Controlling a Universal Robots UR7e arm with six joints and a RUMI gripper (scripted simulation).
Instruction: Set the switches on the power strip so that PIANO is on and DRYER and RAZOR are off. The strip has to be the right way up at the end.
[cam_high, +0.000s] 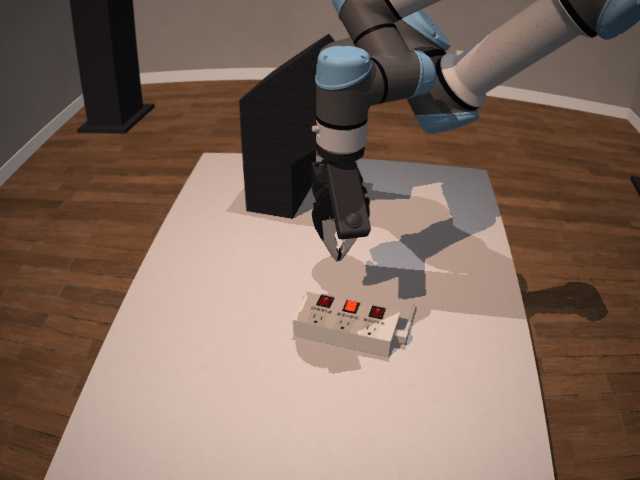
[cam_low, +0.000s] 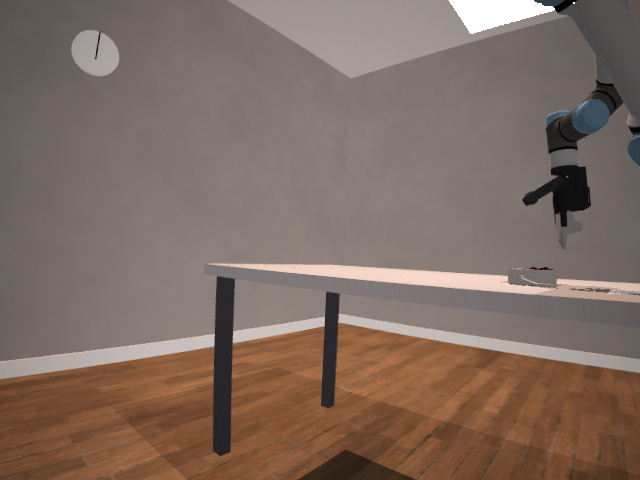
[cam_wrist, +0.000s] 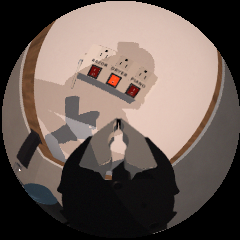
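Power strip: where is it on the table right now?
In the top view the power strip lies face up near the table's middle, just in front of and below the shut gripper, which hangs above without touching.

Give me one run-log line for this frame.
tool: shut, empty, above table | power strip: upright | DRYER switch: lit | PIANO switch: dark | RAZOR switch: dark

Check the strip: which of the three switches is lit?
The middle switch, labelled DRYER, glows bright orange; RAZOR and PIANO beside it are dark red.

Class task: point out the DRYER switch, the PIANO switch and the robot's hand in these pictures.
DRYER switch (cam_wrist: 114, 79), wrist view, on its lit rocker face.
PIANO switch (cam_wrist: 132, 90), wrist view, on its dark red rocker.
hand (cam_high: 338, 254), top view, at the closed fingertips.
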